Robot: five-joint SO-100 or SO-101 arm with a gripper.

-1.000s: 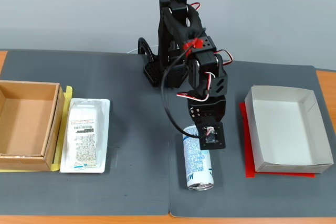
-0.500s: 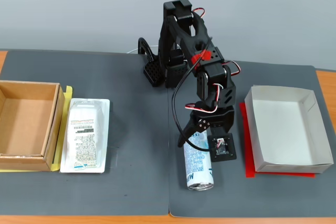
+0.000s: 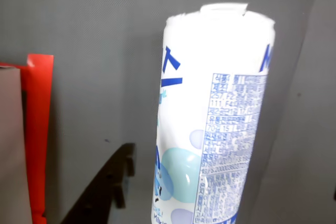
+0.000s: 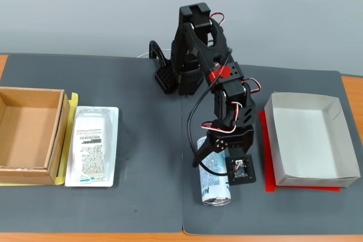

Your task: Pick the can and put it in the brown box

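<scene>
**Straddling the can, jaws apart**

Lying on its side on the dark grey mat point(image 4: 142, 140), the can point(image 4: 214, 184) points its silver end toward the front edge of the table in the fixed view, a little right of centre. The arm point(image 4: 198, 43) bends forward and down over it, and the gripper point(image 4: 211, 160) sits low over the can's far half with its fingers spread: one dark finger point(image 4: 199, 152) angles down on the can's left side, while the other side is hidden under the wrist camera housing. Whether either finger touches the can cannot be told.

From the wrist view the can point(image 3: 215, 114) fills the middle, white with light-blue bubbles and dark-blue lettering, and a single black finger point(image 3: 102, 190) shows at lower left, apart from the can with grey mat between them.

The brown box point(image 4: 28, 134) stands at the far left of the table, open and well away from the can. Just right of it lies a white blister pack point(image 4: 92, 147) (barcode label facing up). On the right, a white paper tray point(image 4: 311, 140) rests on a red sheet point(image 4: 266, 157), near the gripper.
</scene>
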